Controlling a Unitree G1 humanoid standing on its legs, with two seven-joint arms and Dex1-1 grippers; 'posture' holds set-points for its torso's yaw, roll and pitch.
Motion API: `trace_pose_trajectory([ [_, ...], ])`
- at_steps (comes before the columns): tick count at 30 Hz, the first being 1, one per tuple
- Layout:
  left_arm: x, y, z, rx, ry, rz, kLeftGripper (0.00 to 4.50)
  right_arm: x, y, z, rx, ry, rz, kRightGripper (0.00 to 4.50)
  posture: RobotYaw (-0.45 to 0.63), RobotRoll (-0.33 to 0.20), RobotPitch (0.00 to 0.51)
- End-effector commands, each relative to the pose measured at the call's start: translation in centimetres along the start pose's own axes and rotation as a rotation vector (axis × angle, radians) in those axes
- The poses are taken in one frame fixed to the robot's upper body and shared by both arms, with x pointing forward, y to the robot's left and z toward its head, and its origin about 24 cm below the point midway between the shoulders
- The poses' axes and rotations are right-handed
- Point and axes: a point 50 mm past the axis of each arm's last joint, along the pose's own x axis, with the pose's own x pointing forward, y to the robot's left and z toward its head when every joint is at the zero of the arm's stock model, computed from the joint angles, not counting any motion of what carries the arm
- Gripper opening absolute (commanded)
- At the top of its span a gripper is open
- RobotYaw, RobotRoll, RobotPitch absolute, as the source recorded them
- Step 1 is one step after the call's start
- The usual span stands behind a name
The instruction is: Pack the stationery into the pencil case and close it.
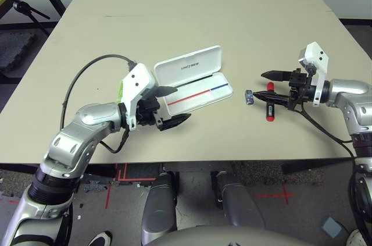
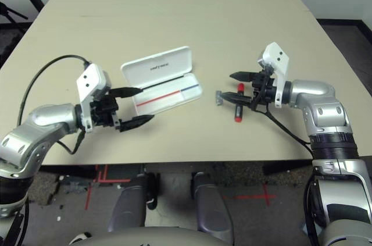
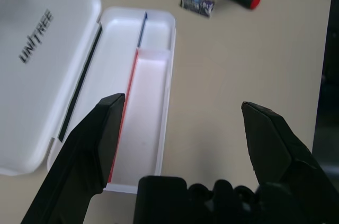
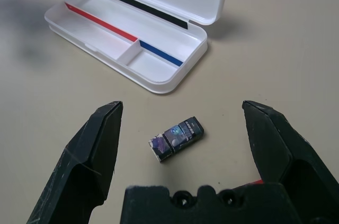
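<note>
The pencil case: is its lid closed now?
No, the lid of the pencil case stands open, showing the red and blue lines inside.

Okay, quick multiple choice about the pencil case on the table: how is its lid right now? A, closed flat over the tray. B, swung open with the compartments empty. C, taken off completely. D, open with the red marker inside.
B: the lid stands open on its hinge, and the tray's compartments hold nothing, while the red marker lies on the table.
</note>
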Motion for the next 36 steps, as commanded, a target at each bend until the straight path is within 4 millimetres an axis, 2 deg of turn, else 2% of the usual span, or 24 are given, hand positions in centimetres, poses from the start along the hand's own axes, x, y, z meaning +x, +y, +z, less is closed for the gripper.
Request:
trace_pose_trajectory([
  [1, 0.9, -0.3, -1.4, -0.024, 0.096, -0.015, 4.46, 0.3, 0.4, -0.1, -0.005, 0.015, 0.028, 4.5, -0.05, 0.0, 0.183],
  [9, 2.2, 0.0, -2.6, -0.024, 0.186, -0.008, 4.46, 0.6, 0.6, 0.0, -0.015, 0.012, 0.029, 4.5, -0.06, 0.0, 0.168],
  [22, 2.5, 0.0, -3.0, -0.047, 0.22, -0.03, 4.38, 0.6, 0.8, -0.1, -0.024, 0.008, 0.009, 4.5, -0.08, 0.0, 0.169],
  [25, 2.5, 0.1, -2.9, -0.054, 0.221, -0.032, 3.79, 0.5, 0.9, -0.3, -0.014, 0.028, 0.016, 4.5, -0.08, 0.0, 0.172],
  [34, 2.5, 0.2, -3.0, -0.057, 0.227, -0.035, 0.21, -0.3, 1.9, -0.2, 0.02, 0.097, 0.107, 4.5, -0.08, 0.0, 0.17],
  [35, 2.5, 0.2, -3.0, -0.052, 0.226, -0.035, 0.02, -0.3, 2.0, -0.2, 0.02, 0.107, 0.11, 4.5, -0.08, 0.0, 0.17],
  [36, 2.5, 0.3, -2.9, -0.048, 0.225, -0.035, 0.02, -0.4, 2.0, -0.2, 0.017, 0.116, 0.114, 4.5, -0.08, 0.0, 0.169],
])
